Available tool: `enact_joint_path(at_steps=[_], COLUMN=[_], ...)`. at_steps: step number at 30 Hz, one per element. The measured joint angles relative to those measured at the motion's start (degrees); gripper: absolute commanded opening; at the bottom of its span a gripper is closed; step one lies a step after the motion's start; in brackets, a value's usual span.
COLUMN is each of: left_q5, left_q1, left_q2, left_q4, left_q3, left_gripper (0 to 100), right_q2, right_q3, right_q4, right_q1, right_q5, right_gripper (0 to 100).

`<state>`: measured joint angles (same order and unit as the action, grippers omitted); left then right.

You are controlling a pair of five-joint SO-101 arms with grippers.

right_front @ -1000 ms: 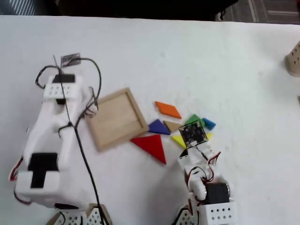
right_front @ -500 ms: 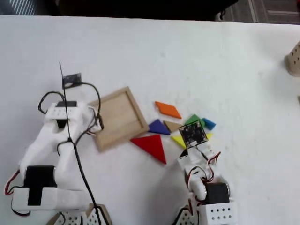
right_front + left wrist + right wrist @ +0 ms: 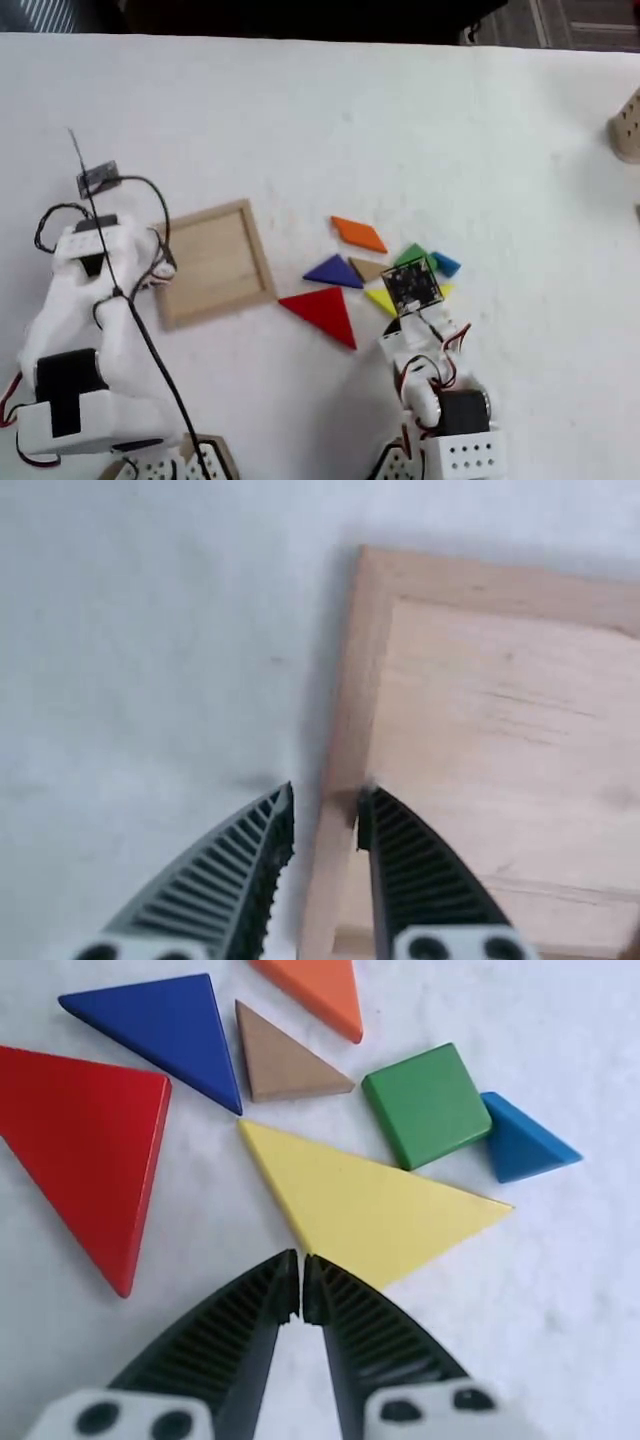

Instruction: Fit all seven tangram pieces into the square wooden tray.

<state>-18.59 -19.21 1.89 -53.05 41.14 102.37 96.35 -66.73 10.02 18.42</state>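
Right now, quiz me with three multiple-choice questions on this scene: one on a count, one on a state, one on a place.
1. How many tangram pieces lie inside the wooden tray? A) seven B) three C) none
2. The right gripper is: A) wide open B) shut and empty C) shut on a tangram piece
3. Where is the left gripper? A) on the tray's rim B) over the tangram pieces C) touching the right gripper
Answers: 1 C, the tray's floor is bare; 2 B, it is closed with nothing between; 3 A, it grips the rim.
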Motion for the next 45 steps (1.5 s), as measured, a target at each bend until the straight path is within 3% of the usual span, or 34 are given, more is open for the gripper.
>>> enact_joint_path(at_steps=[7, 16, 24, 32, 35, 36, 45], left_q5=[5.80, 8.00, 7.91, 1.85, -1.85, -2.20, -2.64], left_q1=[0.09, 13.71, 12.57, 17.41, 18.73, 19.34, 21.10], left_q2=[-0.09, -0.09, -0.09, 0.88, 0.88, 0.53, -8.00], left_q4=[-0.09, -0.09, -0.09, 7.56, 11.52, 12.31, 14.51], left_q3=[-3.52, -3.60, -4.04, -4.04, -4.04, -4.04, -10.90], left_gripper=[12, 12, 11, 11, 5, 1, 2], right_q2=[0.00, 0.00, 0.00, 0.00, 0.00, 0.00, 0.00], right_q3=[0.00, 0.00, 0.00, 0.00, 0.00, 0.00, 0.00], right_q4=[0.00, 0.00, 0.00, 0.00, -0.44, -0.88, -1.41], right_q1=[0.00, 0.00, 0.00, 0.00, 0.00, 0.00, 0.00], right_q5=[0.00, 0.00, 0.00, 0.00, 0.00, 0.00, 0.00], right_gripper=[1.9, 1.8, 1.9, 1.8, 1.8, 1.8, 1.8])
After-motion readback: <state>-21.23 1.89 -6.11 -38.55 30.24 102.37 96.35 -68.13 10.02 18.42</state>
